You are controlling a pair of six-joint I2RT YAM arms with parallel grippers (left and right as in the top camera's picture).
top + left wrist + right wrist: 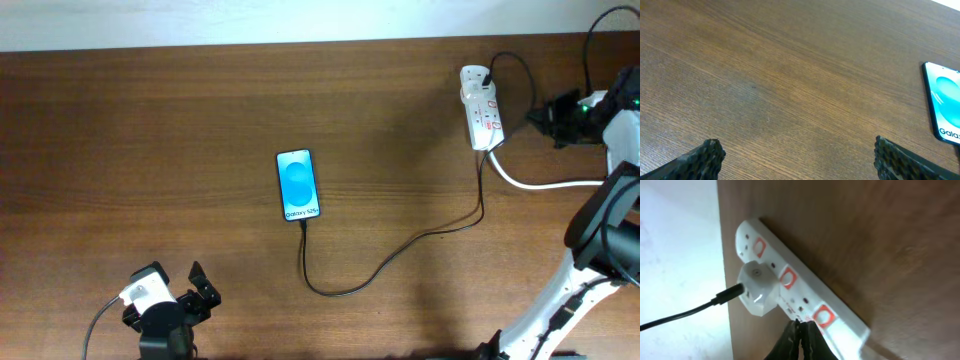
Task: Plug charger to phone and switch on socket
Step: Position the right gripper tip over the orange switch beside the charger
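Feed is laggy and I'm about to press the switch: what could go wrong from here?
1. The shut right gripper points between two red switches, close to the white adapter; it may press the wrong one or knock the adapter.
2. The socket lies near the edge of the table with no visible fixing; a push could slide it and tug the charger at the phone.

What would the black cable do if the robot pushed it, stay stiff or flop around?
The cable would probably flop, since it lies in loose bends across the table. It looks thin, so it is likely light. Its ends sit in the phone and the power strip, so a hard tug might drag the phone along.
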